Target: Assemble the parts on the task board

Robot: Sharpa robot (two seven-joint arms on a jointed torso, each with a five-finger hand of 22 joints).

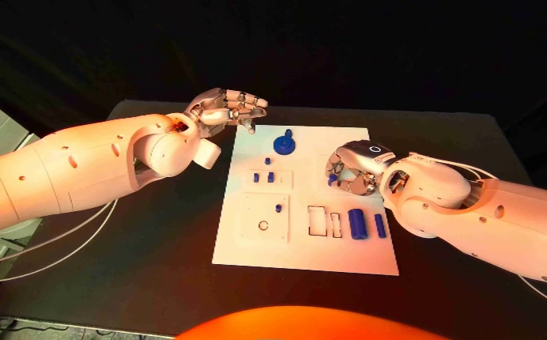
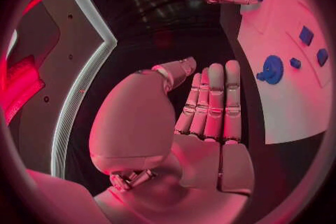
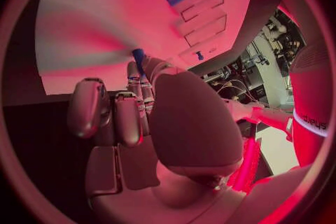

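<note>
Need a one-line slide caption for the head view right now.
Right hand pinches a small blue part over the white task board; left hand hovers empty, fingers curled, beyond the board's far-left corner.

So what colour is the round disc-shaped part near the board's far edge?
Blue. The round part shows best in the head view, against the white task board.

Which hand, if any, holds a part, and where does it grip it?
The right hand pinches a small blue part at its fingertips; the exact spot cannot be told. The left hand holds nothing.
</note>
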